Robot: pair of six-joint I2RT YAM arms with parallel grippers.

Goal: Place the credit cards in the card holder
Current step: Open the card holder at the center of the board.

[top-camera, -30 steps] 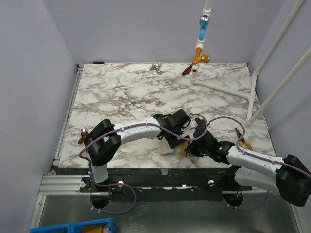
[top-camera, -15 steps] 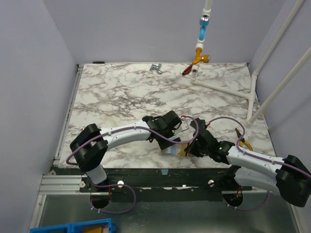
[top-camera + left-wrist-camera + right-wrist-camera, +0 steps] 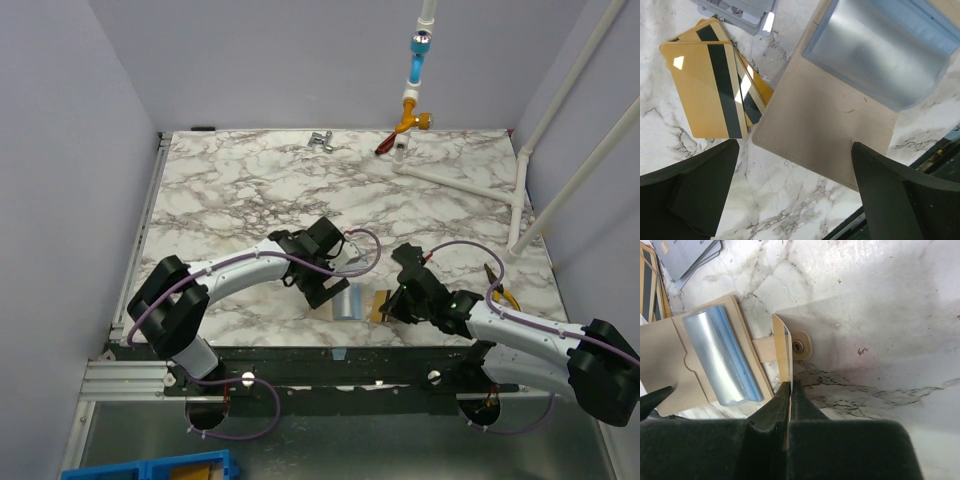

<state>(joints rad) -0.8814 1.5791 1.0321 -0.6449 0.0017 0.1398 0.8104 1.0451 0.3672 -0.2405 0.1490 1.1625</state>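
- At the near edge of the marble table (image 3: 250, 180), about midway along it, the tan card holder (image 3: 820, 135) lies opened flat.
- Across its inner panel sit its own bowed, pale grey-blue plastic sleeves.
- Left gripper (image 3: 795, 150) hovers over the holder with its jaws spread wide, holding nothing.
- Right gripper (image 3: 789, 387) is clamped tight on a thin gold-tan card (image 3: 781, 350) that stands on edge across the holder's snap tab (image 3: 799, 346). By its colour I judge it a card rather than a flap.
- Not yet stowed: a fanned stack of gold cards (image 3: 702, 95) with dark stripes lies on the marble just beside the holder, its lowest corner at the holder's edge. Some grey cards (image 3: 735, 7) lie beyond them.
- The task looks less than half done: no card is seen placed yet, one gold card is in hand, and two loose piles remain.
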